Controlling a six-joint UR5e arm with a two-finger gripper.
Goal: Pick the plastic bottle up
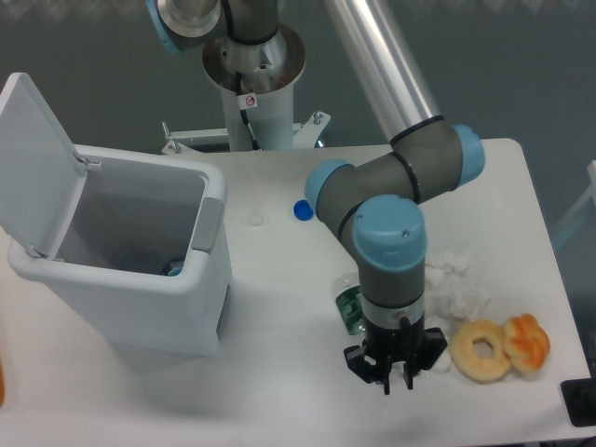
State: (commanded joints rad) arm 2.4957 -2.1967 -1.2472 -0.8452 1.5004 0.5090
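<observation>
Claw (pixel 396 371): points down at the worktop near its front edge, hanging from the arm's blue-capped wrist; its dark fingers are seen from above and I cannot tell how far apart they stand, nor whether they hold anything.
Plastic bottle (pixel 347 305): just left of the wrist and mostly hidden behind it; only a clear end and a piece of dark green label show. Whether the claw touches it cannot be told.
Blue cap (pixel 302 210): small and round, on the worktop beside the arm's elbow joint, well apart from the bottle.
Tissue wads (pixel 463 291): white, crumpled, to the right of the wrist, partly covered by it.
Pastry ring (pixel 482 350): pale, with a hole, right of the claw; an orange twisted pastry (pixel 527 341) touches its right side.
Bin (pixel 126 265): white, on the left of the worktop, its lid (pixel 33 158) tipped up and open; a small blue thing shows inside near the front wall.
Worktop (pixel 279 400): white.
</observation>
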